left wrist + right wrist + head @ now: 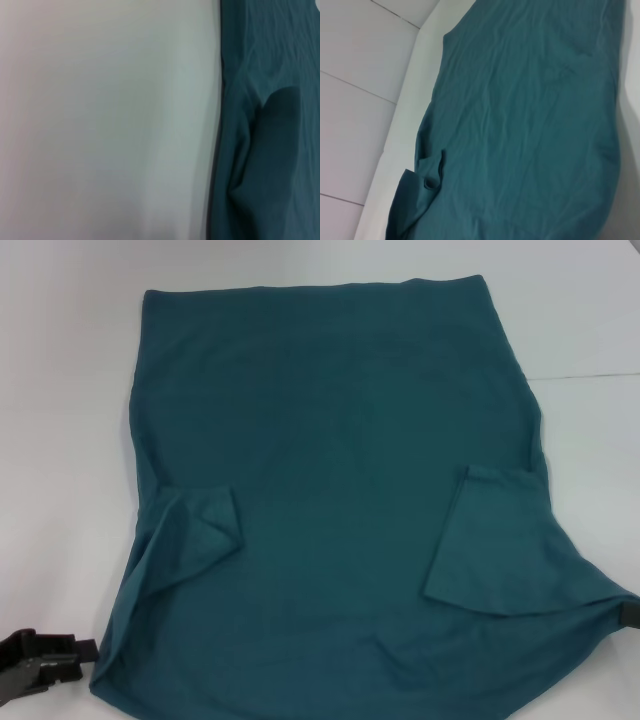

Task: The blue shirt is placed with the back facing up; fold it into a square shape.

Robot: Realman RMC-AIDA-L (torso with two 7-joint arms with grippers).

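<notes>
Left gripper (88, 648) sits at blue shirt (340, 470)'s near-left corner, right gripper (630, 612) at near-right corner — right most likely grips the cloth, grip on left: cannot tell. Head view: shirt mostly flat on white table (60, 390), sleeves folded inward. Wrist views show only fabric and table — no fingers.

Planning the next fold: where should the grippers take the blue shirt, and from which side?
Probably at the two near corners of the blue shirt, each from its own outer side. The left gripper already sits at the near-left corner, the right gripper at the near-right edge. Both sleeves are folded inward; the shirt lies mostly flat on the table, the near-right corner is most likely held raised by the right gripper. Whether the left one grips its corner: cannot tell.
</notes>
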